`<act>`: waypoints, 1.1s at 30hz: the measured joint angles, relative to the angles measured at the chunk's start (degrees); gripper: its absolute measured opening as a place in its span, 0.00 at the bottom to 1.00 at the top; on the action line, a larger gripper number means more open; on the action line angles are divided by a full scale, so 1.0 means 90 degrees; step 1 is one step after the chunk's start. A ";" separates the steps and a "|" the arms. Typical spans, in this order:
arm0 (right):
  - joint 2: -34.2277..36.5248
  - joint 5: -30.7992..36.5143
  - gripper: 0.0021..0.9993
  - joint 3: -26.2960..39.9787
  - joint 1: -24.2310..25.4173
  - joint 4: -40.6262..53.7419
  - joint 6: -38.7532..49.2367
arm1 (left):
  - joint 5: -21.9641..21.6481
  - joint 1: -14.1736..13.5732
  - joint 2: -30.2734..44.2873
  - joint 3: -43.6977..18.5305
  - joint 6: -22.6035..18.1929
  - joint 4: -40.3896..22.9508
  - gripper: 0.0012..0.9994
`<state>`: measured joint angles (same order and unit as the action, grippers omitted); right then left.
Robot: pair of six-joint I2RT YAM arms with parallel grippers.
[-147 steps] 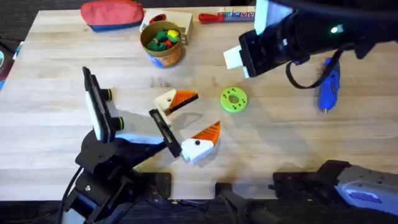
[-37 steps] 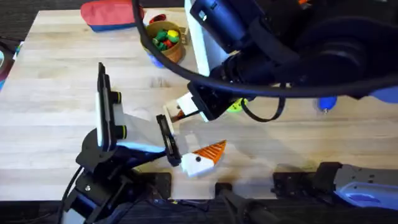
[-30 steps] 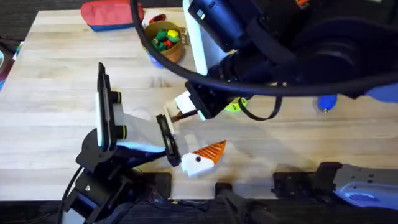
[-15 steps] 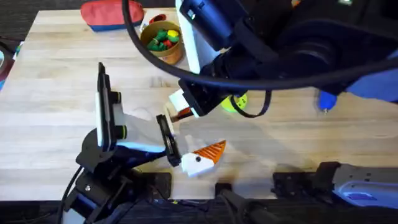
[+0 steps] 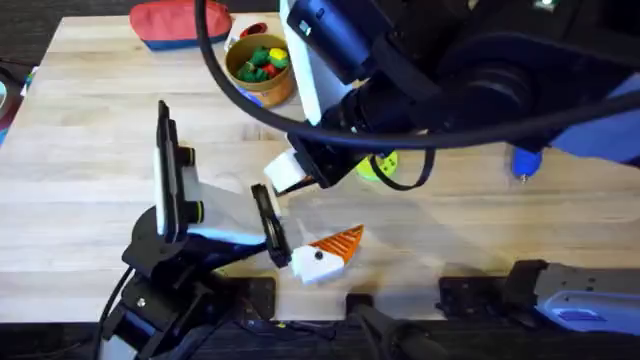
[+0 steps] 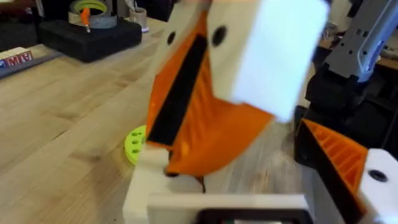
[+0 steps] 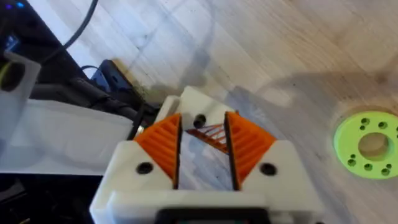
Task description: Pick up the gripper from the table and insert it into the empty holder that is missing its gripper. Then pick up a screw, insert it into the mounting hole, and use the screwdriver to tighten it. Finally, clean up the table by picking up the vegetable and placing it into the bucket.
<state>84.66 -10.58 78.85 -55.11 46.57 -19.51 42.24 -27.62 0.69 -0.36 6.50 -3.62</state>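
My right gripper (image 5: pixel 290 172) reaches across the middle, open over the small orange ribbed gripper (image 7: pixel 208 134). That piece sits on the white holder (image 7: pixel 198 102), the far finger mount of my left arm's claw. In the left wrist view the right gripper (image 6: pixel 205 93) looms just above the holder (image 6: pixel 152 183). My left gripper (image 5: pixel 305 212) stands open, its near finger (image 5: pixel 322 246) carrying an orange pad. The blue screwdriver (image 5: pixel 527 158) lies at the right, mostly hidden under the right arm. At the back stands the tan bucket (image 5: pixel 258 70) with small coloured pieces in it. I can make out no screw.
A green disc with holes (image 7: pixel 370 144) lies on the table just right of the grippers. A red zip pouch (image 5: pixel 175 22) sits at the back left. The right arm (image 5: pixel 450 80) hangs large over the back right of the table. Bare wood lies at the left.
The right arm has swung in from the back right to the left arm's far finger. In the last second it slid a little left and toward me, covering the orange piece there.
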 joint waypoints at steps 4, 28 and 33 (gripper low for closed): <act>-0.0007 -0.0020 0.70 0.0000 -0.0002 0.0001 0.0000 | 0.0004 0.0000 0.0000 0.0000 -0.0003 0.0001 0.94; -0.3309 -0.0021 0.99 -0.0002 0.1496 0.2600 0.0700 | -0.0010 0.0000 0.0000 0.0000 -0.0021 0.0012 0.65; -0.3832 -0.0331 0.99 -0.0257 0.1496 0.2713 0.0748 | -0.0054 0.0000 0.0000 0.0000 -0.0042 0.0015 0.31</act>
<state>50.17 -13.56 76.53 -41.65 70.99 -12.78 41.75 -27.62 0.69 -0.36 6.13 -3.49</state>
